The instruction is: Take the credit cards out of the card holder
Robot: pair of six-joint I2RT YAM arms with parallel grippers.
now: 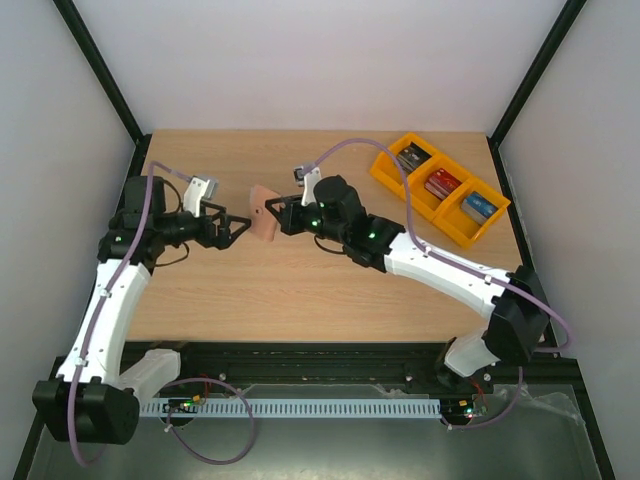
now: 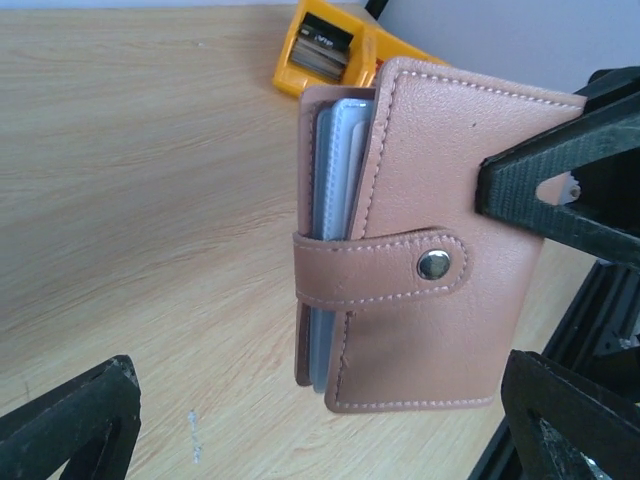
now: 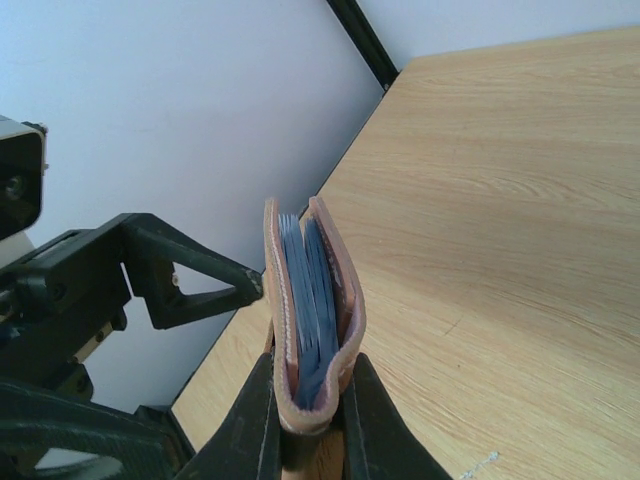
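Observation:
My right gripper (image 1: 277, 213) is shut on the spine edge of the pinkish-tan card holder (image 1: 262, 214) and holds it upright above the table. In the right wrist view the fingers (image 3: 250, 430) pinch the holder (image 3: 345, 290), and blue pocket sleeves show between its covers. In the left wrist view the holder (image 2: 440, 250) is closed, with its strap snapped shut by a metal stud (image 2: 433, 264). My left gripper (image 1: 238, 223) is open and empty, just left of the holder and facing it; its fingertips (image 2: 75, 420) show at the bottom corners. No credit cards show; they are hidden inside.
An orange bin (image 1: 440, 185) with dark, red and blue boxes stands at the back right; its end shows in the left wrist view (image 2: 325, 50). Black frame posts and white walls border the wooden table (image 1: 300, 290).

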